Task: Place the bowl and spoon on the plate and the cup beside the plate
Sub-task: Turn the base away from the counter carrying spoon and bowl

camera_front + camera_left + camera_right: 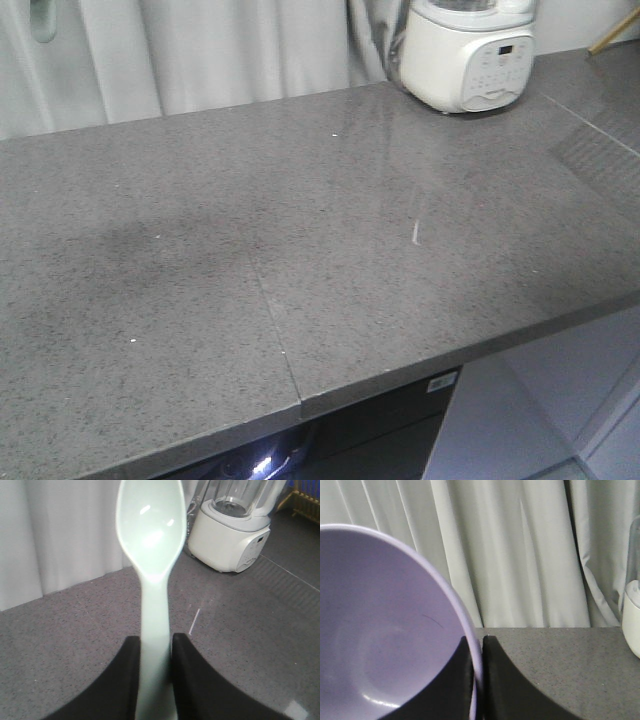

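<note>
The worktop is a grey speckled stone slab with a glossy finish, and a straight seam runs from its front edge toward the back, dividing it into two panels. A white countertop appliance with a front control panel stands on the far right corner, against the curtain. One short pale streak marks the right panel near its middle.

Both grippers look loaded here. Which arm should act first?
Right, probably. The right gripper clamps the bowl by its rim, and the bowl likely goes down before the spoon that the left gripper holds. No plate shows in any view, so neither arm looks nearer.
</note>
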